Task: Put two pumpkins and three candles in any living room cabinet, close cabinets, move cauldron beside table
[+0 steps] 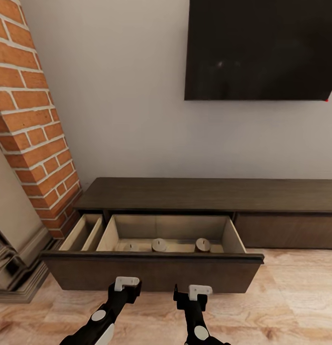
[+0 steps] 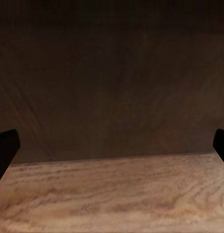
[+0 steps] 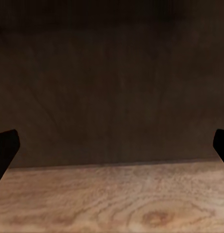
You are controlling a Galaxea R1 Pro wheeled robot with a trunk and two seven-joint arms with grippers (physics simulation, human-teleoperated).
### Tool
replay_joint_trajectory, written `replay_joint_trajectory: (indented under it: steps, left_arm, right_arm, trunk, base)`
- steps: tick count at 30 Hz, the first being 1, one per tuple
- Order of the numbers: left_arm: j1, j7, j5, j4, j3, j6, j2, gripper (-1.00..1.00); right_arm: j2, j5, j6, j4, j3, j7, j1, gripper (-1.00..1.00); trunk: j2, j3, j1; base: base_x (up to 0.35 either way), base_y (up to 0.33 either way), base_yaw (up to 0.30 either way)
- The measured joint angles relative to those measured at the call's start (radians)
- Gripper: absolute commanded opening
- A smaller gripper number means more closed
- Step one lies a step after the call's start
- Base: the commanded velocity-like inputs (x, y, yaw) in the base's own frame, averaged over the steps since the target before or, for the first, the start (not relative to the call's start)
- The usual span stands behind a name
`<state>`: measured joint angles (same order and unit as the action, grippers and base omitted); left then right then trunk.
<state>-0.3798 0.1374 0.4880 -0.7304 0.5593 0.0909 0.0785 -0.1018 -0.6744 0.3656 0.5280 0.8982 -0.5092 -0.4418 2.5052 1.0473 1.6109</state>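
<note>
A: What've we got in front of us?

B: The cabinet (image 1: 209,194), long, low, dark brown, against the pale wall under the black TV screen (image 1: 262,48). Its wide drawer (image 1: 151,270) is pulled out toward us, pale inside, w/ a divider splitting a narrow compartment on the left from the big one.

A: Candles?

B: We see three candles in the big compartment, all low behind the drawer front: one (image 1: 132,247) on the left, one (image 1: 159,244) in the middle, one (image 1: 202,244) on the right. Stubby, greyish-cream, a dark dot on top of each. They stand apart from each other, in a rough row.

A: And our grippers?

B: Left gripper (image 1: 126,282) and right gripper (image 1: 199,290) both sit just in front of the drawer front, low, above the wood floor (image 1: 290,297). In both wrist views we see dark fingertips at the far edges of the pic, e.g. (image 2: 5,148) and (image 3: 5,148), spread wide w/ nothing between them, so both are released. Each wrist cam looks straight at the dark drawer front (image 2: 112,87), with floor below it.

A: Anything in the way?

B: A brick column (image 1: 31,124) stands at the left, next to the cabinet's end, w/ a pale moulded base (image 1: 17,258) beside it. The drawer front itself stands between our grippers and the candles.
</note>
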Motion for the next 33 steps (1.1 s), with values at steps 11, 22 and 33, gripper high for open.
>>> replay_joint_trajectory:
  steps: [11, 22, 33]
  left_arm:
    - [0.0, -0.002, 0.0, 0.002, 0.0, -0.001, 0.001, 1.0]
    - [0.0, -0.002, -0.001, 0.002, 0.001, -0.001, 0.0, 1.0]
    - [0.0, -0.004, 0.0, 0.002, 0.001, 0.0, 0.0, 1.0]
  right_arm:
    - [0.0, 0.0, 0.0, 0.0, 0.0, 0.0, 0.0, 1.0]
    - [0.0, 0.0, 0.0, -0.002, 0.0, 0.0, 0.0, 1.0]
    - [0.0, 0.0, 0.0, -0.003, 0.0, 0.0, 0.0, 1.0]
  trunk:
    - [0.0, 0.0, 0.0]
    - [0.0, 0.0, 0.0]
    - [0.0, 0.0, 0.0]
  base:
    - [0.115, 0.0, 0.0]
    - [0.075, 0.0, 0.0]
    - [0.153, 0.0, 0.0]
